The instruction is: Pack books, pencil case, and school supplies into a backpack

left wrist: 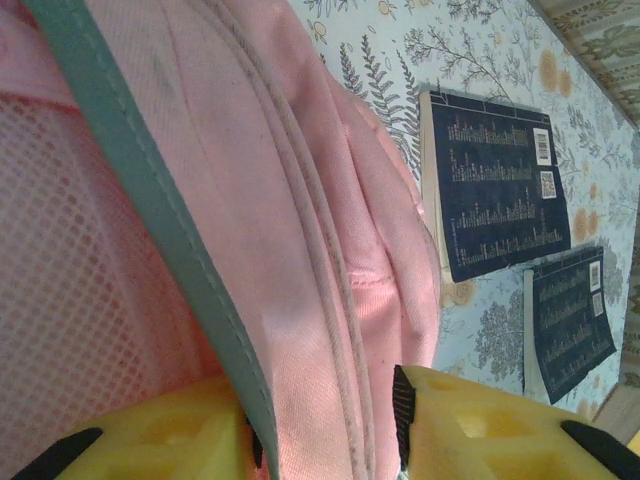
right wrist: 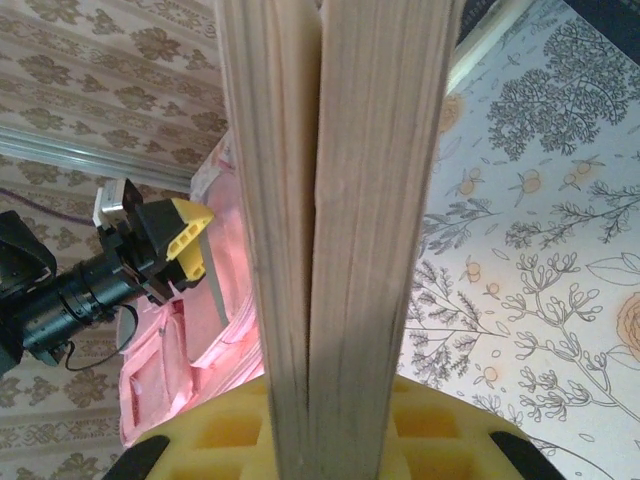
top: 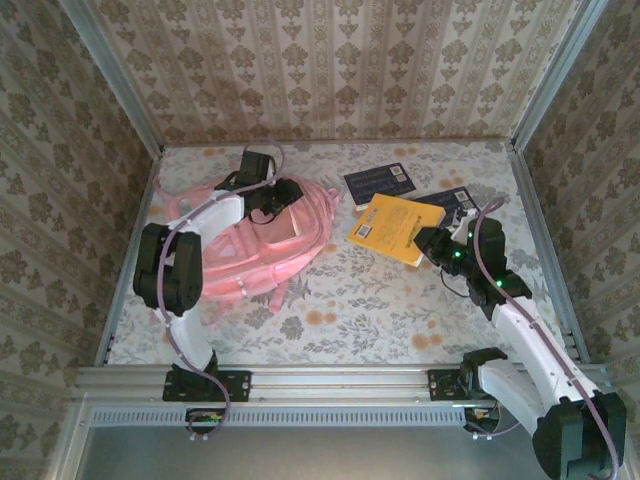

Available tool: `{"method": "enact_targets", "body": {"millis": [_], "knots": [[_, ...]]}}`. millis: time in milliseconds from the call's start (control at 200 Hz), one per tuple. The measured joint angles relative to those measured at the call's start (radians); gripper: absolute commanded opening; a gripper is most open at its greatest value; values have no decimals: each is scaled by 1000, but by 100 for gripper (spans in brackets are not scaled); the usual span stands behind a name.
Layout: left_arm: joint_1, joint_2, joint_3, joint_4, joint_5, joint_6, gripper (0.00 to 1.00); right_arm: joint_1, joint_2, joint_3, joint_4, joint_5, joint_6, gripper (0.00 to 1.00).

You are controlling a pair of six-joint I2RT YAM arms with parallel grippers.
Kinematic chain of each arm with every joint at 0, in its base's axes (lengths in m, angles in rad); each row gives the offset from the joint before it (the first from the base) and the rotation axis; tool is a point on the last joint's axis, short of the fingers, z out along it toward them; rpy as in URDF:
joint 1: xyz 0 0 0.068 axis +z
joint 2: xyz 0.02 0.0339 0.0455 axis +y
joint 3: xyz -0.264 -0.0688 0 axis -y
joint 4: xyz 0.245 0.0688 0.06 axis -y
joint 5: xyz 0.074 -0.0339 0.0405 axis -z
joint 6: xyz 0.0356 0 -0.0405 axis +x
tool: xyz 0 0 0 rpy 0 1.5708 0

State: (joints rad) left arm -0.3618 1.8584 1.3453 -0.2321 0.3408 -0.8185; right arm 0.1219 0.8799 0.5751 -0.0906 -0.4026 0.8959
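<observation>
Wallpapered walls point(top: 330, 60) on three sides, floral worktop point(top: 350, 310). Pink backpack point(top: 270, 250) lay at 9 o'clock from worktop centre; couldn't see its contents, and a mesh panel showed in the left wrist view. Left arm point(top: 165, 270) arched over it from 7 o'clock. Left pincer point(left wrist: 325, 430) sat at the backpack's 12 o'clock end, closing on a fold of pink fabric and teal trim that filled the gap between the pads. Right arm point(top: 530, 330) reached in from 5 o'clock. Right pincer point(right wrist: 340, 420) was clamped on the orange-yellow book point(top: 395, 228) at its 4 o'clock edge. Book count: three. The orange-yellow book was at 3 o'clock of the backpack. Navy book point(top: 380, 182) and second navy book point(top: 450, 197) lay flat at 1 o'clock.
</observation>
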Motion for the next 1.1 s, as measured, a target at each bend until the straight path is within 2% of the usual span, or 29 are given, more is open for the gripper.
{"method": "enact_targets", "body": {"millis": [135, 240, 410, 640, 745, 875, 995, 1100], "knots": [[13, 48, 42, -13, 19, 0, 20, -2, 14, -7, 3, 0, -2, 0], [29, 90, 91, -43, 28, 10, 0, -4, 15, -7, 3, -1, -6, 0], [45, 104, 183, -151, 48, 83, 0, -8, 1, 4, -47, 12, -34, 0], [21, 104, 400, -409, 60, 293, 0, -9, -37, 72, -156, 85, -86, 0], [-23, 104, 522, -543, 86, 400, 0, -9, -37, 106, -209, 131, -106, 0], [-129, 84, 653, -669, 90, 520, 0, -9, -41, 146, -284, 195, -120, 0], [-213, 29, 691, -736, 110, 600, 0, -6, -83, 184, -349, 231, -140, 0], [-220, -35, 686, -764, 145, 635, 0, 1, -142, 220, -387, 241, -155, 0]]}}
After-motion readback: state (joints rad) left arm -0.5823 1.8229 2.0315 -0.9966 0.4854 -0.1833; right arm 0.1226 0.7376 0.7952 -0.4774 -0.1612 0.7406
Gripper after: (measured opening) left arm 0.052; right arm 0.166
